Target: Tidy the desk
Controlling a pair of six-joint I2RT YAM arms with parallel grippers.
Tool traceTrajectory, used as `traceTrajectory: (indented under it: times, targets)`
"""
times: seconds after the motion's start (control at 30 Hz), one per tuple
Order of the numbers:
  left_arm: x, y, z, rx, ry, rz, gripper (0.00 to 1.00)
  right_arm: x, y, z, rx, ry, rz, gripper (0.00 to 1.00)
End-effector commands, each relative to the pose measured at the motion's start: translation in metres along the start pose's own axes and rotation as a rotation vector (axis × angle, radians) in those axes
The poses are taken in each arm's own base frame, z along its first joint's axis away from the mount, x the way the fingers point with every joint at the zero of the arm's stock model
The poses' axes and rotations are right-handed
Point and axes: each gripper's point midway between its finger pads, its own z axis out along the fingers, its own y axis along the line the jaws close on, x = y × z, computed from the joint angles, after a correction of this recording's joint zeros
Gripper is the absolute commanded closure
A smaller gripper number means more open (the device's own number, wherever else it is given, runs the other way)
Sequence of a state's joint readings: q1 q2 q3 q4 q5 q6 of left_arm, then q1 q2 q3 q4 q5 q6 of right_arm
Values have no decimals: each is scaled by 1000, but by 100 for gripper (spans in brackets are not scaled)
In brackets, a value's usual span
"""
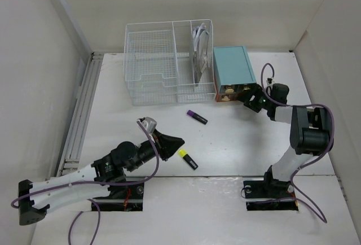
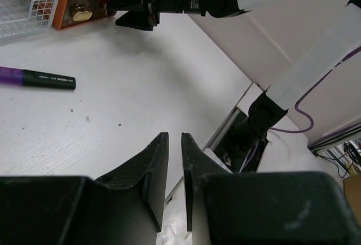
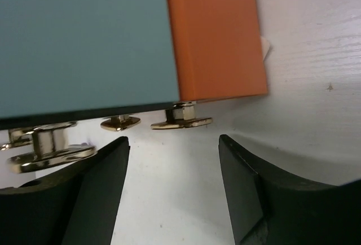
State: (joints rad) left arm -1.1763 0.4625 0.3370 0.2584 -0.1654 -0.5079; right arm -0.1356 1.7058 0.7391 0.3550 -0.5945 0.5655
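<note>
While jaws gape (right); desk (image 1: pixel 237 143), purple marker (image 1: pixel 197 117)

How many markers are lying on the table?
2. The purple marker lies on the desk in front of the wire basket; the yellow marker lies nearer the robot's bases. More could be hidden inside the teal drawer box.

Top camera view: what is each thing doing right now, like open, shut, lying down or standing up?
Purple-and-black highlighter pen, lying flat on the white desk.
Yellow-and-black highlighter pen, lying flat.
White wire basket organizer, standing upright.
Teal box of small drawers, drawers look shut.
Left gripper, barely open, empty.
Right gripper, wide open, empty, at the drawer handles.
</note>
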Motion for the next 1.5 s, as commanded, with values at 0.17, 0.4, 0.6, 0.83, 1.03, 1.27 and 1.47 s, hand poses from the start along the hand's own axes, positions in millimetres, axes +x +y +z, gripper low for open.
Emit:
traceTrajectory:
  times: [0.17, 0.4, 0.6, 0.83, 1.03, 1.27, 1.47]
  targets:
    - [-10, -9, 1, 43, -44, -11, 87, -24, 8, 8, -59, -154, 9, 30]
    - [-13, -13, 1, 56, -47, -12, 86, -27, 8, 10, -71, -205, 14, 30]
    - [-9, -14, 0, 67, -41, -30, 86, -27, 7, 13, -46, -227, 21, 31]
    - [-16, -17, -4, 83, -65, -36, 86, -38, 10, 18, -65, -264, 32, 37]
    - [-13, -17, -5, 91, -60, -45, 86, -45, 15, 20, -78, -294, 23, 41]
    - [-11, -18, -7, 101, -55, -54, 86, -44, 12, 16, -83, -312, 37, 56]
    - [-10, -20, -8, 115, -56, -55, 86, -50, 9, 4, -74, -330, 46, 65]
